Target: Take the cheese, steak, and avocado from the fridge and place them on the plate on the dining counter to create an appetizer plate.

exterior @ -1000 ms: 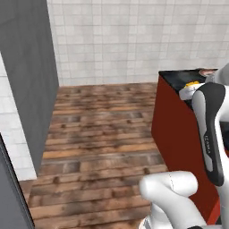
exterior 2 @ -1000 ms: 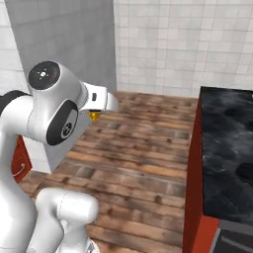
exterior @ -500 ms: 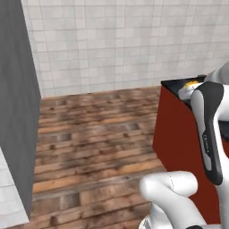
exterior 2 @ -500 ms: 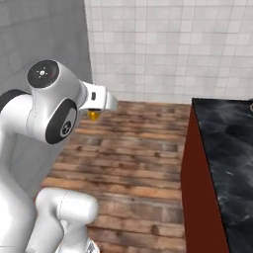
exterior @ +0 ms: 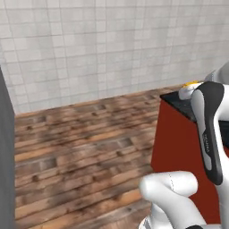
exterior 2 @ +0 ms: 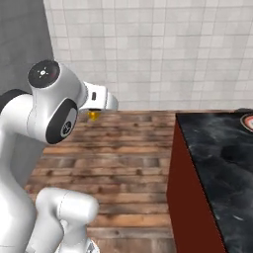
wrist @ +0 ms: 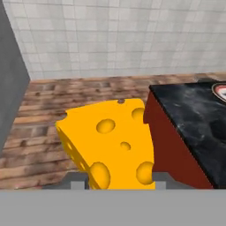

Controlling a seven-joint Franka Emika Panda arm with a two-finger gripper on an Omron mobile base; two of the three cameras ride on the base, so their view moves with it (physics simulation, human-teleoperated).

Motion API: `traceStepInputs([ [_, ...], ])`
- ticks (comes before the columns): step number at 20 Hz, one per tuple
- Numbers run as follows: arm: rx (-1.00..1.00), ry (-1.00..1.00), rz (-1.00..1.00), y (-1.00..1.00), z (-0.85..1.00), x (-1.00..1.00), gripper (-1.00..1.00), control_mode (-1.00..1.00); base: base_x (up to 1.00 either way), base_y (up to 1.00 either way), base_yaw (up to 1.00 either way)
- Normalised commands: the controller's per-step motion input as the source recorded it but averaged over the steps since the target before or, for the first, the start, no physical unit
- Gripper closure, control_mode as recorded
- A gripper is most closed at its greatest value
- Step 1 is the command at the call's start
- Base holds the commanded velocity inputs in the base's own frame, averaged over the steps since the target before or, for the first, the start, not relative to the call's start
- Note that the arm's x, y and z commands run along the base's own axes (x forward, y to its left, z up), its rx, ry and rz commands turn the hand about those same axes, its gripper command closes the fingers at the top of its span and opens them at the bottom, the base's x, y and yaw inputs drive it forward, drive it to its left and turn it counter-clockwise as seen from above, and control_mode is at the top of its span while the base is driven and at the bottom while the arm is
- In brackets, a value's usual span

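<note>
On the far left, a grey, shaded wall is meeting the tiled wall (wrist: 114, 35), with the wooden floor (exterior: 80, 152) running in front of it. In the hand view, the gripper (wrist: 115, 178) is holding the cheese (wrist: 110, 148), a yellow-orange wedge with holes, its fingers closed narrowly on either side of the wedge's lower end. In the right base view the cheese is showing as a small yellow bit under the white hand, up in the air over the floor, left of the counter. To the right, the dining counter (exterior 2: 217, 163) is standing with its glossy black top and red side. At its far right edge, the plate (exterior 2: 246, 120) is lying on the top, only its rim in sight; I cannot tell what is on it.
</note>
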Motion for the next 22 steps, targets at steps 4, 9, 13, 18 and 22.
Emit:
traceStepInputs([
  [4, 0.00, 0.00, 0.00, 0.00, 0.00, 0.00, 1.00, 1.00, 1.00, 0.35, -0.31],
  [9, 0.00, 0.00, 0.00, 0.00, 0.00, 0.00, 1.00, 1.00, 1.00, 0.39, -0.33],
  [13, 0.00, 0.00, 0.00, 0.00, 0.00, 0.00, 1.00, 1.00, 1.00, 0.41, -0.40],
  [18, 0.00, 0.00, 0.00, 0.00, 0.00, 0.00, 1.00, 1.00, 0.96, 0.47, -0.50],
  [22, 0.00, 0.00, 0.00, 0.00, 0.00, 0.00, 1.00, 1.00, 0.78, 0.51, -0.57],
])
